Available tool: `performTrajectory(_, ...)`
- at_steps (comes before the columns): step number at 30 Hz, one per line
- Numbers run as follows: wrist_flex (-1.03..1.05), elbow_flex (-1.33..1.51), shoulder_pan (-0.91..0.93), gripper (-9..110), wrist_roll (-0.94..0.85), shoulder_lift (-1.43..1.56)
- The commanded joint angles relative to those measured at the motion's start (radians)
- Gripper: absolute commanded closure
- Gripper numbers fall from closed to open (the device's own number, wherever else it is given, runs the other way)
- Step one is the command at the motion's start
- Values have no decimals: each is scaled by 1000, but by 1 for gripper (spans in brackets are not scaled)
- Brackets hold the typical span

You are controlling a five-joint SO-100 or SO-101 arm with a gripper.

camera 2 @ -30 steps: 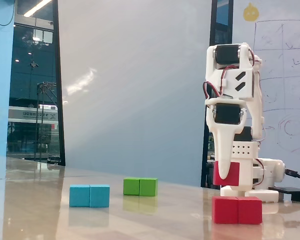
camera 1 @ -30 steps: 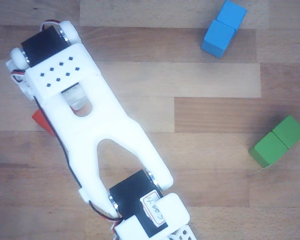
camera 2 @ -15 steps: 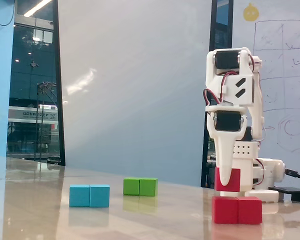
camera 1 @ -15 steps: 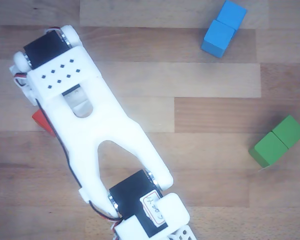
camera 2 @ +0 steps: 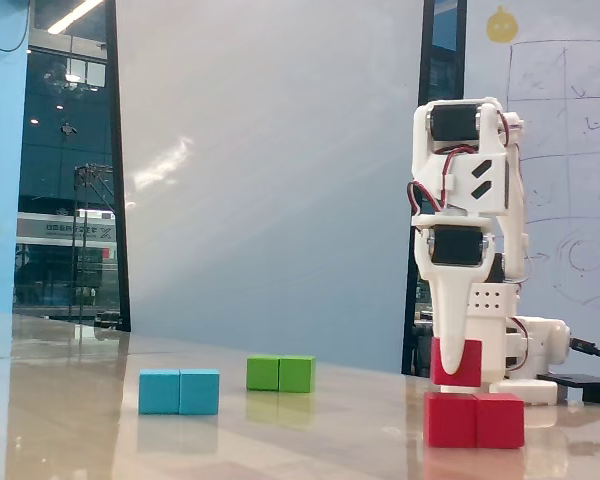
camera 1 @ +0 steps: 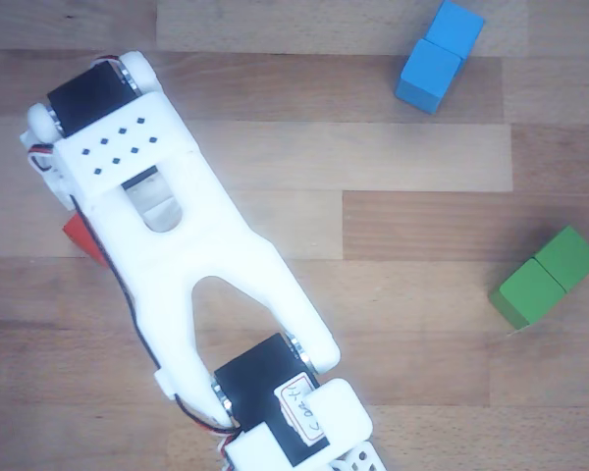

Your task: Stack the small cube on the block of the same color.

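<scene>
In the fixed view my gripper points straight down, shut on the small red cube. The cube hangs just above the left half of the red block, which lies on the table; the gap between them is a thin sliver. In the other view, from above, the white arm covers both red pieces and the fingers. Only a red corner shows at the arm's left edge, and I cannot tell which piece it belongs to.
A blue two-cube block and a green two-cube block lie apart on the wooden table, well away from the red block. The arm's base stands right behind the red block.
The gripper has come down with the small cube, and the gap to the red block has shrunk to almost nothing. The blue and green blocks have not moved.
</scene>
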Motion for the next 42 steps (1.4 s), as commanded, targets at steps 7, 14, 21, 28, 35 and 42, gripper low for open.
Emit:
performTrajectory(7,-14,-32,-28,91,6,-23)
performTrajectory(14,-12,-67,-26,91,6,-29)
performTrajectory(21,-12,-67,-26,91,6,-29)
performTrajectory(28,-12,-67,-26,83,5,-29)
performTrajectory(35,-12,-67,-26,72,-6,-28)
performTrajectory(42,-6,-67,-25,69,-32,-28)
